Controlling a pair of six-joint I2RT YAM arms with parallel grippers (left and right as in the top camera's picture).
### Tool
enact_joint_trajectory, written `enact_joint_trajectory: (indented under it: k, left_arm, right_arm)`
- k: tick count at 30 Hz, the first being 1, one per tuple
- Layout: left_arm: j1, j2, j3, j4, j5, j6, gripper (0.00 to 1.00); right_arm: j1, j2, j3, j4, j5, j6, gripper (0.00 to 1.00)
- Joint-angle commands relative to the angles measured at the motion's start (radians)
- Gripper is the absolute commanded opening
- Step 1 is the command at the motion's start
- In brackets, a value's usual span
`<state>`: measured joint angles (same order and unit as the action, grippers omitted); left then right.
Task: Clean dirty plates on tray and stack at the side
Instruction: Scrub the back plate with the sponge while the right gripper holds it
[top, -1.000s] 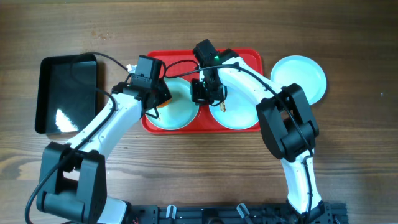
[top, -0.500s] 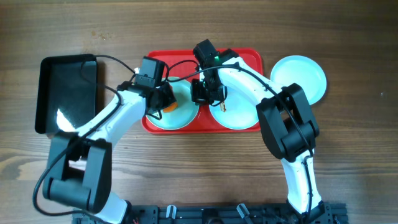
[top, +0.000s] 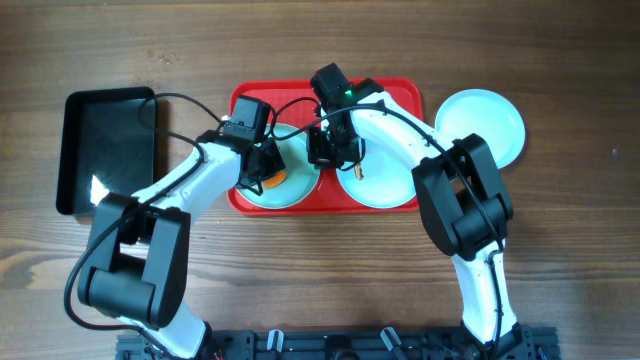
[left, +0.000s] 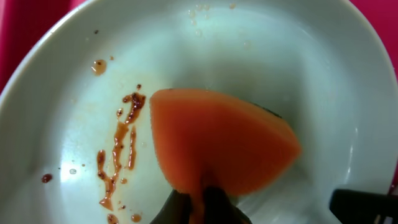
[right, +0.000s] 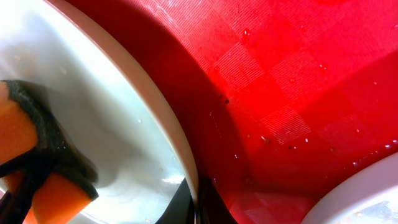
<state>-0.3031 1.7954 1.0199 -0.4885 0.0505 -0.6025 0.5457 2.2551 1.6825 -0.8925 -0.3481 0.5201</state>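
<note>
Your left pincer (left: 199, 202) is pinched on the lower edge of an orange sponge (left: 217, 149). The sponge lies against the inside of the left plate (left: 298, 62), just beside a trail of brown-red smears (left: 118, 155) on that plate's floor. Your right pincer (right: 194, 202) is closed on the rim of the same plate, one finger on either side of the edge, on the side that faces the right plate (right: 367, 193). You have both of these plates side by side in the red tray (right: 280, 81), along the rim nearer the arms' bases. The third plate (top: 482, 122) rests on the wooden table (top: 560, 250), just off the tray's far right corner. A black bin (top: 105, 150) stands on the table to the left of the tray, apart from it.
</note>
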Motion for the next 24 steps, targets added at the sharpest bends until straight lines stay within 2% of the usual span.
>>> enact_joint_trajectory:
  k: [1,12,18,24]
  left_arm:
    - [-0.002,0.056,-0.071,-0.018,-0.176,0.018,0.04]
    - [-0.002,0.056,-0.112,-0.062,-0.402,-0.041,0.04]
    - [-0.002,0.027,-0.094,-0.096,-0.412,-0.042,0.04]
    - [-0.003,-0.118,-0.049,-0.131,-0.389,-0.041,0.04]
  right_arm:
    - [0.006,0.021,-0.029,-0.002,0.065,0.014,0.04]
    - [0.006,0.021,-0.029,-0.003,0.065,0.013,0.04]
    - [0.006,0.021,-0.029,-0.003,0.064,0.014,0.04]
    - [0.006,0.021,-0.029,-0.010,0.065,0.013,0.04]
